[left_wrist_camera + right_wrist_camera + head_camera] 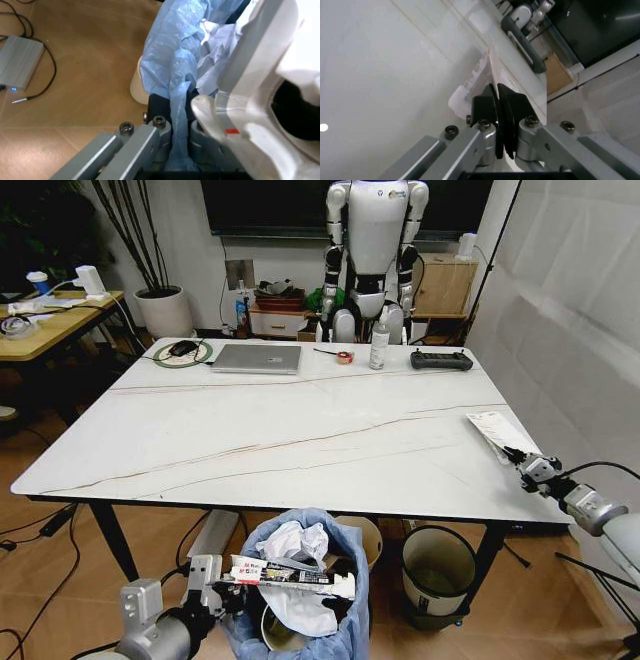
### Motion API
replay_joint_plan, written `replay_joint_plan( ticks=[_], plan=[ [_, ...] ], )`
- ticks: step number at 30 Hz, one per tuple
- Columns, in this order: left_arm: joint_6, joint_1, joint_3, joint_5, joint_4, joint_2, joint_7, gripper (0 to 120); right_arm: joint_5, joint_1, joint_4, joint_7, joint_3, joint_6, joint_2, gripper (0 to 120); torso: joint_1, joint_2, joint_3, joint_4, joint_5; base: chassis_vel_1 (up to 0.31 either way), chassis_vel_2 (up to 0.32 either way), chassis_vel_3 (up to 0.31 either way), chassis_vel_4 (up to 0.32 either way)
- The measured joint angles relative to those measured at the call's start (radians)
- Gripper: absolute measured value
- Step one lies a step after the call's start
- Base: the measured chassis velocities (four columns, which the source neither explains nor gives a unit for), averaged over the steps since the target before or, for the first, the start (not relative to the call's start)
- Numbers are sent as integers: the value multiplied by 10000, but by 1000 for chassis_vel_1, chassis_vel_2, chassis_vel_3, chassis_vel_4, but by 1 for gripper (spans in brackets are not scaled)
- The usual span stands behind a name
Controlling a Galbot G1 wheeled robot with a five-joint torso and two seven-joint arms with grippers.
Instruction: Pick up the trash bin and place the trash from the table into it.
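The trash bin (pixel 300 625), lined with a crinkled light-blue bag, hangs below the table's (pixel 250 430) near edge. My left gripper (pixel 222 585) is shut on its bag rim; in the left wrist view the left gripper (pixel 177 108) pinches the blue plastic (pixel 165 56). Crumpled white paper (pixel 295 542) lies inside the bin, and a printed wrapper (pixel 290 573) lies across its rim. At the table's right edge my right gripper (pixel 520 460) is shut on a flat plastic wrapper (pixel 492 430). The right wrist view shows the right gripper (pixel 496 93) clamped on that wrapper's (pixel 475 80) near end.
At the table's far side lie a silver laptop (pixel 258 358), a spray bottle (pixel 379 345), a black controller (pixel 441 360) and a tape roll (pixel 344 357). A grey-and-black bin (pixel 437 568) and a cream bucket (pixel 362 535) stand under the table. A light-wood desk (pixel 50 320) is at left.
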Motion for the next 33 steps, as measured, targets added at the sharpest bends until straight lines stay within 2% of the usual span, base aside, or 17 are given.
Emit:
replay_joint_plan(
  ticks=[12,17,22,26,30,33],
  plan=[
    [-6,8,27,-6,0,19,-8,0,2170,-127,1466,-189,35,59,-511,0,0,0,0,1,-3,0,0,0,0],
    [-12,21,15,-4,0,22,-11,0,3581,-221,1984,-927,35,371,-618,0,0,0,0,1,2,0,0,0,0],
    [-24,49,6,17,0,7,-13,0,5489,-346,2789,-2342,104,578,-972,0,0,0,0,0,-2,0,0,0,0],
    [-30,83,-26,26,0,-9,-14,0,6484,-421,3307,-2792,58,577,-1229,0,0,0,0,1,-4,0,0,0,0],
    [-75,206,-87,191,0,-96,37,0,8209,-465,4588,-3051,-247,366,-1713,0,0,0,0,2,-1,0,0,0,0],
    [-101,250,-105,269,0,-136,68,0,8663,-487,5135,-3070,-397,293,-1944,0,0,0,0,1,-3,0,0,0,0]
  ],
)
